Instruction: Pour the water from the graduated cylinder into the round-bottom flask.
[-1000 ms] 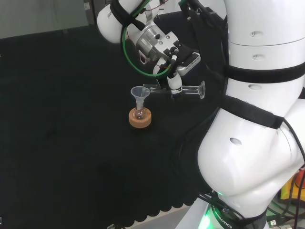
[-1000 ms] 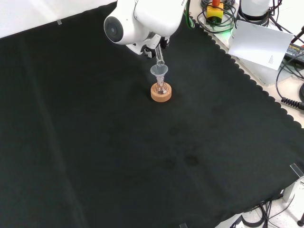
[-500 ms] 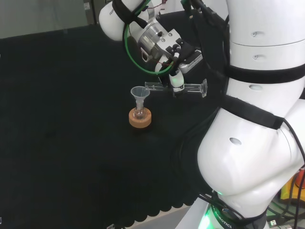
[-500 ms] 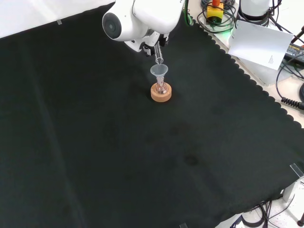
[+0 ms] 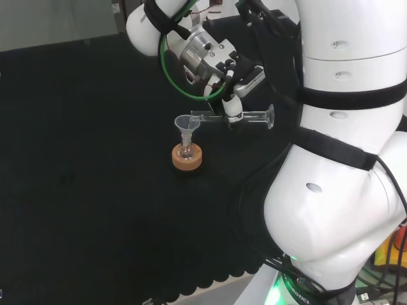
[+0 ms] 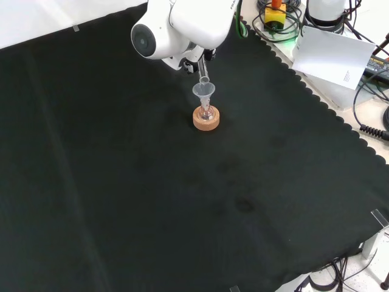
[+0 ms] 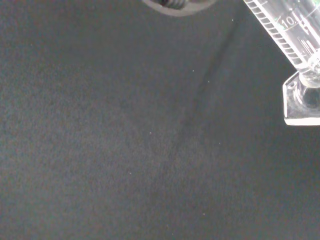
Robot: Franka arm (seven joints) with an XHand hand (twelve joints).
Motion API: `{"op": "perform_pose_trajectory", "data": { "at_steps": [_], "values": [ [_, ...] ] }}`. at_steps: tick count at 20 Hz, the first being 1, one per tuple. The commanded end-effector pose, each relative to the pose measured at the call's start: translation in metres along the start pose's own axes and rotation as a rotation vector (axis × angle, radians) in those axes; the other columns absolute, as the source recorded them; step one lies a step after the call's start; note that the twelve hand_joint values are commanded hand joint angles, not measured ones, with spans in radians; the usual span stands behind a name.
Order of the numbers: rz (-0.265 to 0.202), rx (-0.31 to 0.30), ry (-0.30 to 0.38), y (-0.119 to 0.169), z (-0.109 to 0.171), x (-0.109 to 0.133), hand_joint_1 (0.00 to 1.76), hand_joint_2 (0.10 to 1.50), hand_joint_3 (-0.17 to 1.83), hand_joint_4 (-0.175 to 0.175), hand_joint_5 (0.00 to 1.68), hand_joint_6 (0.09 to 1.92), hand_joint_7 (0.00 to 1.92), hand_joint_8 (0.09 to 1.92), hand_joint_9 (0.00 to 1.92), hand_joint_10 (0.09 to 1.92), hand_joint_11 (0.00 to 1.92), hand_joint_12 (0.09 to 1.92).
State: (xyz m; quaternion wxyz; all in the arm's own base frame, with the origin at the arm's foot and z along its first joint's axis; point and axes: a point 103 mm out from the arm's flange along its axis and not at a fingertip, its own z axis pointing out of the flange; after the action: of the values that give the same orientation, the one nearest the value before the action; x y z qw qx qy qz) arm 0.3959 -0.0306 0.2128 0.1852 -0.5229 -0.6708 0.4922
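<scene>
The black and white hand (image 5: 230, 109), pinching the clear glass graduated cylinder (image 5: 245, 117) held level, keeps its spout at the clear funnel (image 5: 186, 124) in the small round-bottom flask (image 5: 186, 151) below and beside it, so water, seemingly, may miss the rim if the spout drifts

The table (image 6: 121, 182), draped in black cloth, carries 1 cork ring stand (image 6: 206, 119) just below the fingers (image 5: 232, 109).

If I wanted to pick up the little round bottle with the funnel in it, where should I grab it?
Probably by the cork ring under the flask, coming from the side. It is the widest, sturdiest part, while the funnel on top would likely tip, and the cylinder held by the hand hangs over it.
</scene>
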Motion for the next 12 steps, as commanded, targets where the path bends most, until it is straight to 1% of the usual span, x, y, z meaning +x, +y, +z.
{"op": "perform_pose_trajectory", "data": {
  "at_steps": [1,6,12],
  "values": [
    [0.013,0.007,-0.013,-0.0026,-0.0064,0.0113,1.39,1.08,0.0,-0.175,0.99,0.96,0.9,1.06,1.17,0.8,1.08,0.86],
    [0.008,0.008,-0.009,-0.0038,-0.009,0.0103,1.39,1.08,0.0,-0.175,0.99,0.96,0.9,1.06,1.17,0.8,1.08,0.86],
    [0.032,0.025,-0.038,-0.0061,-0.01,0.0067,1.39,1.08,0.0,-0.175,0.99,0.97,0.9,1.06,1.16,0.81,1.08,0.86]
  ]
}}
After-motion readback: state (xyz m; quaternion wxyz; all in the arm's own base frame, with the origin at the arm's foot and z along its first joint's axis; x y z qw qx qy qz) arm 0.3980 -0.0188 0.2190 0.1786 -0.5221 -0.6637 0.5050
